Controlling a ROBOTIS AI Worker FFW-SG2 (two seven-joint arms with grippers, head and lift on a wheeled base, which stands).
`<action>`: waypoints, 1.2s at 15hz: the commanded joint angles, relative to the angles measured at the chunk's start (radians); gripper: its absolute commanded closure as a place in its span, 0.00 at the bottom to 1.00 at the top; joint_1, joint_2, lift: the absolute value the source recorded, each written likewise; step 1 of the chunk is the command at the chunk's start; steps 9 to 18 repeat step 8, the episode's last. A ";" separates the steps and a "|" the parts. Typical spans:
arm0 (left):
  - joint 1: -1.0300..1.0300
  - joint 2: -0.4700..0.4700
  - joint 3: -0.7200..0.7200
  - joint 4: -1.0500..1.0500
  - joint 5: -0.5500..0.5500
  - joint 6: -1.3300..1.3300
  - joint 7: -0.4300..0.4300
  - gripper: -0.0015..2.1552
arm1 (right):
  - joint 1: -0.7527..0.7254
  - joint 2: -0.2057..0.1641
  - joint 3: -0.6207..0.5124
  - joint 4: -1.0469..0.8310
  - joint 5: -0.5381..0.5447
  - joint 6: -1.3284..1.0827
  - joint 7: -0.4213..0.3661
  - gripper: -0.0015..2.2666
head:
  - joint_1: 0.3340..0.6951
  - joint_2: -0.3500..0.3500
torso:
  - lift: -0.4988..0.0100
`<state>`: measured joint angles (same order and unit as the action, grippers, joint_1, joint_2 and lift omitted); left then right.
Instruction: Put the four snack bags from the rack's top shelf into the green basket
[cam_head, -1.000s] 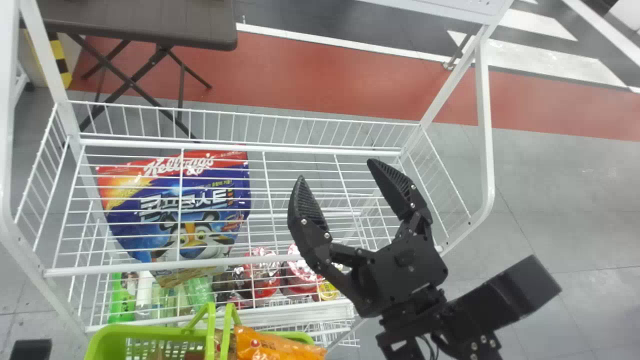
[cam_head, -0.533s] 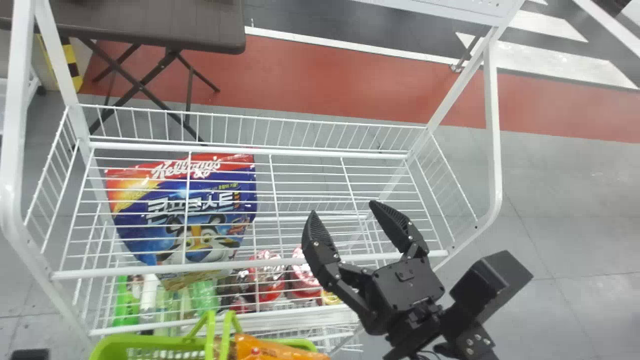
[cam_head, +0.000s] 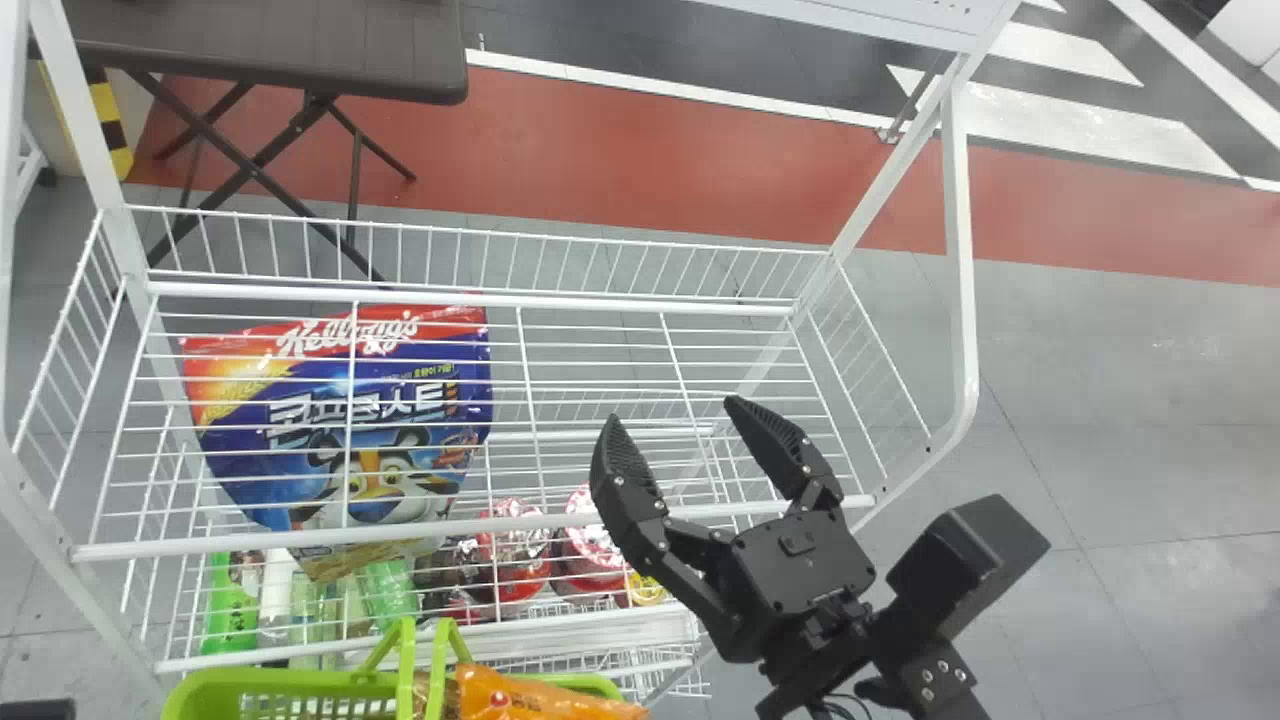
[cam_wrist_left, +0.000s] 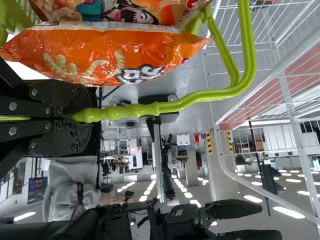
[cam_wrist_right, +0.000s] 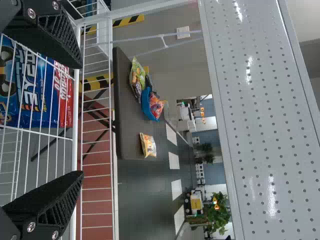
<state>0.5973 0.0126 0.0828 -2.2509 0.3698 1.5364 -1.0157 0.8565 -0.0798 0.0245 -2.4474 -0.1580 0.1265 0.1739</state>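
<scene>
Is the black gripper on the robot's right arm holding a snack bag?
No, the right gripper stands open, with nothing between its two flat fingers.

Blue/red bag (cam_head: 250, 480): "Kellogg's" in white up top; under it lg. white Kor. lettering, approx. "콘푸로스트", partly crossed by wires; sm. Kor. line just above its R end, too tiny to read. Orange snack bag (cam_wrist_left: 90, 45): bold white print w/ dark outline, can't make out.

A shop-like hall — wire rack (cam_head: 600, 302), cereal bag (cam_head: 325, 420), bottles (cam_head: 230, 612), green basket (cam_head: 240, 683) — under ceiling lights (cam_wrist_left: 288, 212).
</scene>
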 joint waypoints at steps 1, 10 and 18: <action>-0.001 0.001 0.002 -0.003 0.000 0.000 -0.001 1.00 | 0.006 0.000 -0.002 -0.007 0.000 0.002 -0.001 0.02 | 1.00 0.00 | 0.98; -0.002 0.000 0.002 -0.001 0.000 0.000 0.000 1.00 | 0.007 0.000 -0.002 -0.004 0.000 -0.001 0.001 0.03 | 1.00 0.00 | 0.98; -0.002 0.000 0.002 -0.001 0.000 0.000 0.000 1.00 | 0.007 0.000 -0.002 -0.004 0.000 -0.001 0.001 0.03 | 1.00 0.00 | 0.98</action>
